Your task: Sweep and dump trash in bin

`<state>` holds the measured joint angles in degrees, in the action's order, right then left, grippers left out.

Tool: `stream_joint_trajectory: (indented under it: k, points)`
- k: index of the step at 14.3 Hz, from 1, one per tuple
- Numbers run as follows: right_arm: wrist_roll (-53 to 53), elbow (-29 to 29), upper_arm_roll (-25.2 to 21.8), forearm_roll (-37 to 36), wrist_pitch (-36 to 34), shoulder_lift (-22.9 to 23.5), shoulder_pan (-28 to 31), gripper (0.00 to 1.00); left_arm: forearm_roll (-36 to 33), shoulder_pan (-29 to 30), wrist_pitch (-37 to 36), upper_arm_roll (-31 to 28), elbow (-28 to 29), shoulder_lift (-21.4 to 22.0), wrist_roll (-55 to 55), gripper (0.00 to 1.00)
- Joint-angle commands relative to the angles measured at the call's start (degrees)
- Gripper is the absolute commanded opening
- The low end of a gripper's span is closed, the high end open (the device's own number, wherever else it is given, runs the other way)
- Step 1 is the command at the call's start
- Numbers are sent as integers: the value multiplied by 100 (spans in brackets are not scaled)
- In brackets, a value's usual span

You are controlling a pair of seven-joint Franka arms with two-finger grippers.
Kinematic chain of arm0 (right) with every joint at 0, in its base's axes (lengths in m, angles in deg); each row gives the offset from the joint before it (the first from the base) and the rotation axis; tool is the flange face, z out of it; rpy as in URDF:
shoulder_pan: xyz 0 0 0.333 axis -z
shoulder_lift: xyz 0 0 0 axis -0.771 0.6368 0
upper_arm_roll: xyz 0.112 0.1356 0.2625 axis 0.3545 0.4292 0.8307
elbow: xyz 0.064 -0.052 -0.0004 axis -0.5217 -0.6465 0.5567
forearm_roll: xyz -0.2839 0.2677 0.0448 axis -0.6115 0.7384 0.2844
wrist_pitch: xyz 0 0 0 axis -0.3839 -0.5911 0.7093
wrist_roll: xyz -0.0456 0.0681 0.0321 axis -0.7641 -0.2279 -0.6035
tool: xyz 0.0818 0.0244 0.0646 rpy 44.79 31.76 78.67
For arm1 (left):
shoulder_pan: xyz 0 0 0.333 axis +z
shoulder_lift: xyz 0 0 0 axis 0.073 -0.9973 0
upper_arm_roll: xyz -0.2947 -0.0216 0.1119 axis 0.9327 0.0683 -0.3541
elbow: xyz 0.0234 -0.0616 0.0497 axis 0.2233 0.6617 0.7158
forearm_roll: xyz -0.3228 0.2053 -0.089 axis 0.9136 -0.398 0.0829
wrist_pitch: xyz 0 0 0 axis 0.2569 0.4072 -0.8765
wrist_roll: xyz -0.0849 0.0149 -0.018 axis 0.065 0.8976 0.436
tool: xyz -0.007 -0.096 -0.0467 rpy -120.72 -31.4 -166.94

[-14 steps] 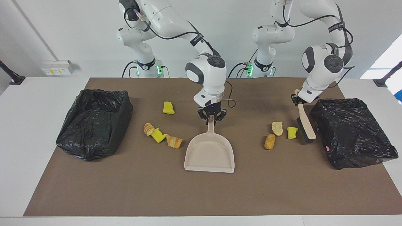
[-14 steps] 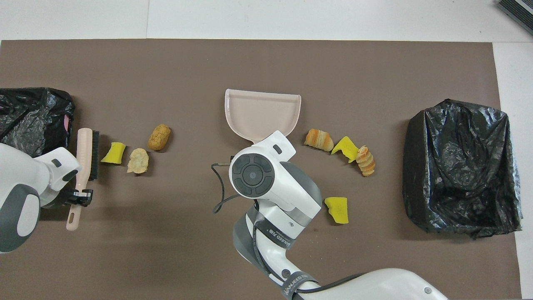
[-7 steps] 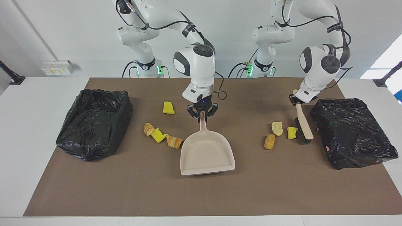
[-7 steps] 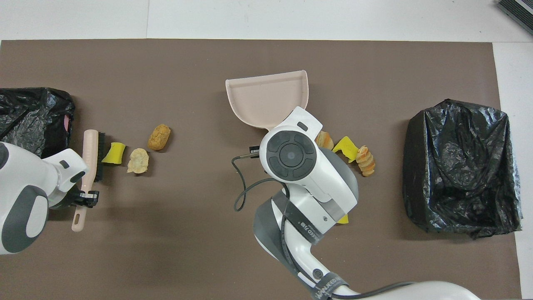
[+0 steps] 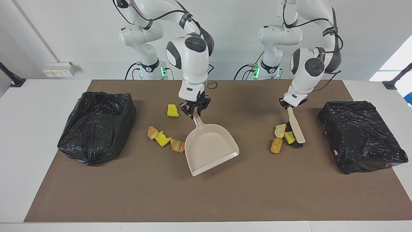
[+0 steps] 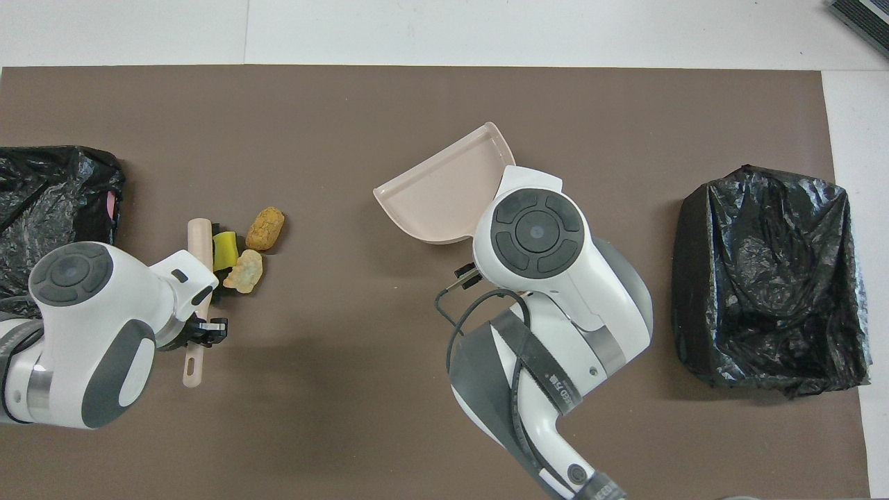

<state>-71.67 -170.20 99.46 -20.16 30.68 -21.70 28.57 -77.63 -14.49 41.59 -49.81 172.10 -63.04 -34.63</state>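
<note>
My right claw (image 5: 195, 111) is clamped on the handle of the beige dustpan (image 5: 210, 148), just above centre frame in the facing view, with the pan slewed so its open lip faces the lower right. My left claw (image 5: 291, 103) is closed on the brush (image 5: 296, 129) at centre right, its bristles against a yellow wedge (image 5: 289, 137) and two bread bits (image 5: 277, 145) — a tight clump well apart from the pan.

The risk I see is geometry. The pan's side wall, not its lip, sits against the croissant piece (image 5: 177, 145) and its neighbours left of centre, so any further swing would shove them away instead of scooping. Another yellow wedge (image 5: 173, 111) lies beside my right claw, easy to knock. And if the brush pushes unevenly, the clump may split — bits rolling past the bristle ends before reaching the pan. Both black-lined bins (image 5: 96, 125) wait at the frame's edges.
</note>
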Motion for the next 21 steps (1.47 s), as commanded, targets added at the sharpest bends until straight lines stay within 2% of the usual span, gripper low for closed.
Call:
stream_joint_trajectory:
  k: [1,3,5,6,9,11,16,21]
  points:
    - [1385,-86,37,100,-269,-131,60,0,186,-409,135,-74,133,125,493,0]
    - [2231,-156,37,179,-411,-184,69,0,231,-647,65,-74,81,125,793,0]
    - [3197,-288,37,179,-420,-263,52,0,231,-587,56,-92,-68,81,873,0]
    - [3698,-350,37,179,-420,-324,34,0,240,-508,56,-109,-182,81,873,0]
    - [5183,-622,28,179,-385,-448,60,0,231,212,117,-109,-245,90,724,0]
    - [5976,-710,19,179,-359,-465,78,0,231,345,126,-101,-175,107,434,0]
    - [6251,-921,19,170,36,-448,201,0,231,-40,671,-92,211,28,73,0]
    - [6269,-1071,19,170,546,-220,228,0,240,-498,909,-83,247,-95,90,0]
